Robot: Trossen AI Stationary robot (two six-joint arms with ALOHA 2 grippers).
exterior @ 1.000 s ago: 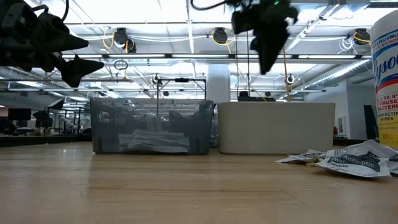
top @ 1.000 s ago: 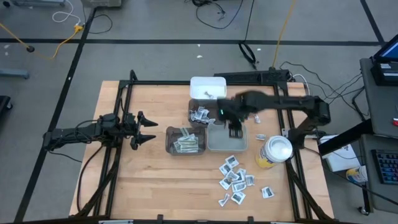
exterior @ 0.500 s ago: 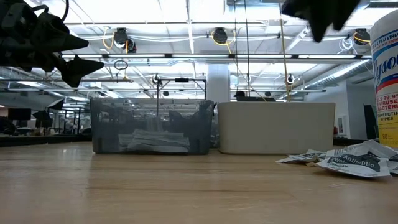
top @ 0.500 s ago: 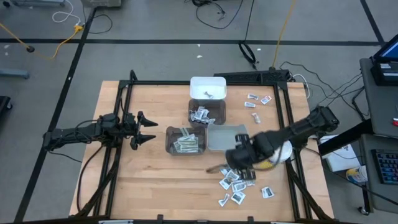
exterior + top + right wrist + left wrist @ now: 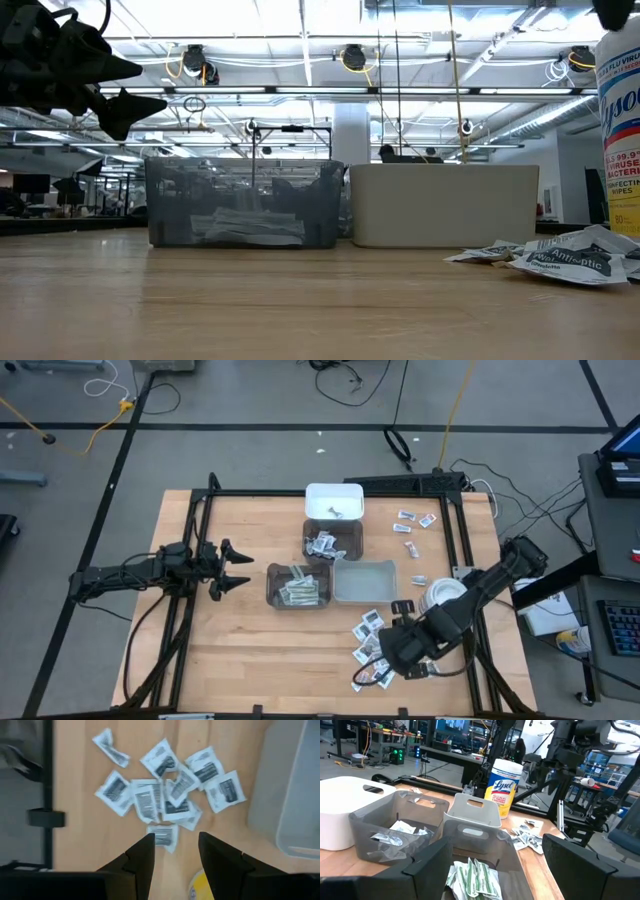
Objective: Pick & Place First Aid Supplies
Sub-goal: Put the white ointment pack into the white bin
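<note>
Several square white sachets with dark print (image 5: 170,785) lie in a loose pile on the wooden table near its front right (image 5: 372,632). My right gripper (image 5: 175,850) hangs above this pile (image 5: 380,660), pointing steeply down, open, with nothing between its fingers. My left gripper (image 5: 232,568) waits at the table's left, level and open (image 5: 502,865), pointing toward the bins. In the low view the right gripper shows only as a dark tip at the top right corner (image 5: 612,10).
Bins stand mid-table: a white one (image 5: 334,500), a dark one with sachets (image 5: 332,542), a dark one with green-striped strips (image 5: 297,587), a pale one (image 5: 365,580). A yellow canister (image 5: 200,885) stands beside the pile. Small packets (image 5: 410,520) lie far right.
My right gripper has swung from above the pale bin toward the table's near edge and now hangs over the sachet pile; its wrist has rolled on the way. Its finger gap looks unchanged. Nothing on the table has moved.
</note>
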